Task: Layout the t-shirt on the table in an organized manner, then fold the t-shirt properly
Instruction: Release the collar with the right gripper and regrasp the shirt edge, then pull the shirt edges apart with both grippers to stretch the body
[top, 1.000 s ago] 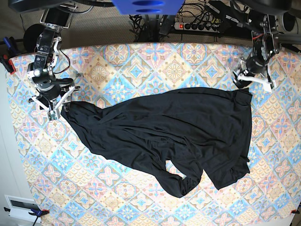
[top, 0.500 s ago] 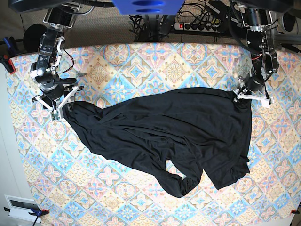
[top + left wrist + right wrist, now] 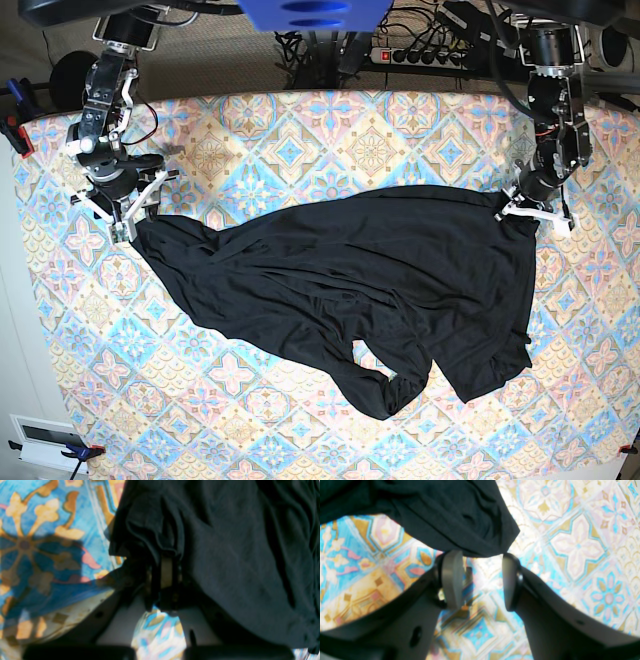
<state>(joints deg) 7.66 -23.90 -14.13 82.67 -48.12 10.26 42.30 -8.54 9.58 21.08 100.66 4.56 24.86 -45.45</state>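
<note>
The black t-shirt (image 3: 350,270) lies crumpled and slanted across the middle of the patterned table (image 3: 300,130). At its far right corner my left gripper (image 3: 526,207) has come down. In the left wrist view its fingers (image 3: 166,572) stand pressed together on a bunched fold of the t-shirt (image 3: 237,555). At the t-shirt's left tip my right gripper (image 3: 125,222) is open. Seen from the right wrist, the right gripper (image 3: 480,580) has its pads (image 3: 451,580) wide apart, and the edge of the t-shirt (image 3: 460,520) lies just past their tips.
A power strip (image 3: 425,55) and cables lie behind the table's far edge. A blue mount (image 3: 315,12) hangs at top centre. Red clamps (image 3: 15,135) grip the table's left edge, and a white box (image 3: 45,435) sits at the lower left.
My left gripper came down from the far right onto the t-shirt's right corner and closed on it. My right gripper shifted slightly toward the far edge and stayed open.
</note>
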